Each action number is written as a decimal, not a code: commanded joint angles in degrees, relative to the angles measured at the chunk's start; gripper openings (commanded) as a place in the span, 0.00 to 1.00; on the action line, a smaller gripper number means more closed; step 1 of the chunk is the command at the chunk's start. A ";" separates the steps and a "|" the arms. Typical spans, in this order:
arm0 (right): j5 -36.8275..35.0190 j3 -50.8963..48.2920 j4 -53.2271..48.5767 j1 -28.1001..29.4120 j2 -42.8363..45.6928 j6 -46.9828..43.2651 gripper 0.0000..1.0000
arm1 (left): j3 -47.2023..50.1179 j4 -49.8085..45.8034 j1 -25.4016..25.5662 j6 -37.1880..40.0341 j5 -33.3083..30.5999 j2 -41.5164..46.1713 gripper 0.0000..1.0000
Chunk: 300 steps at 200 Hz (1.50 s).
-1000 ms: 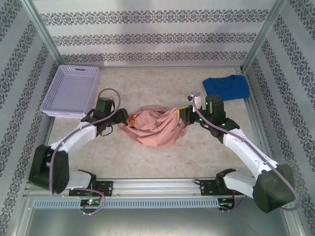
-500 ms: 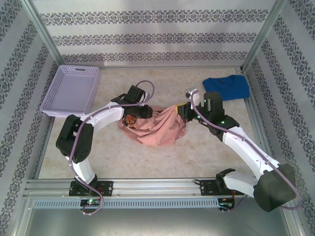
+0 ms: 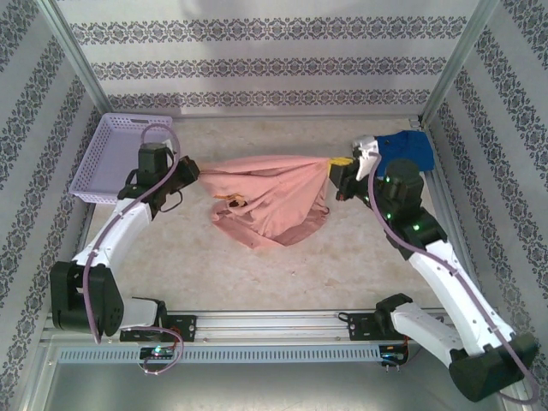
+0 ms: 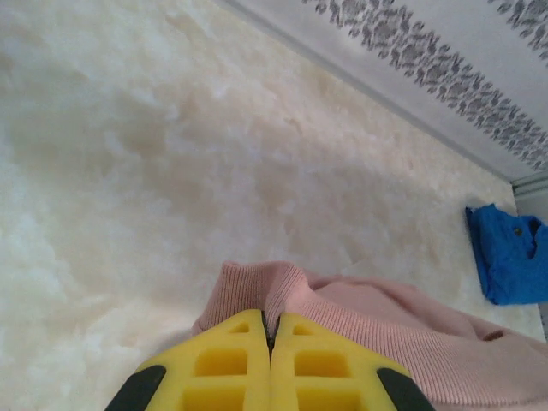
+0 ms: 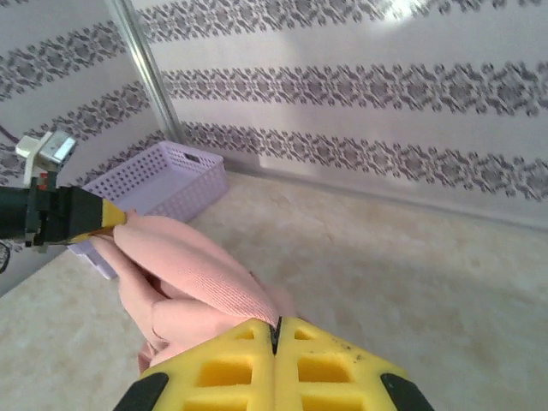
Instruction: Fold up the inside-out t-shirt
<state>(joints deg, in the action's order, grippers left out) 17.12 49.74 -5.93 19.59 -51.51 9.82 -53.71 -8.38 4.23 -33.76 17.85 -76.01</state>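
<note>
The table carries everything, and the t-shirt is the big thing on it. It is strung between the two sets of jaws, with its upper edge pulled into a nearly straight line from one to the other. The rest sags below that line and bunches on the table between them, where a small orange print shows. This looks like a spreading hold, meant to open the crumpled cloth so it can be laid flat before any fold. The basket sits just outside the left jaws and the blue shirt just behind the right ones, both clear of the stretch. The left gripper has its yellow pads pressed together on a ribbed pink edge, which fans out directly ahead of them. The right gripper is likewise clamped on the t-shirt, the cloth running from its pads across to the other gripper.
</note>
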 commanded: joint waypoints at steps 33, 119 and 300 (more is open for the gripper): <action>-3.72 -16.83 0.21 3.28 -0.46 8.77 0.00 | 10.69 -0.81 3.62 4.23 -4.23 -0.04 0.18; -6.05 -10.06 -5.04 5.64 -5.97 4.88 0.00 | 3.40 -2.64 27.29 29.48 -5.32 -2.15 0.78; -18.91 3.44 -11.22 8.50 -15.88 -6.48 0.00 | -20.34 -16.24 24.33 15.39 12.50 -3.21 0.00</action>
<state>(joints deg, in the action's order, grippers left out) 6.92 48.03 -15.00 26.17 -64.31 6.33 -71.31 -21.04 30.15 -11.70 23.03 -82.19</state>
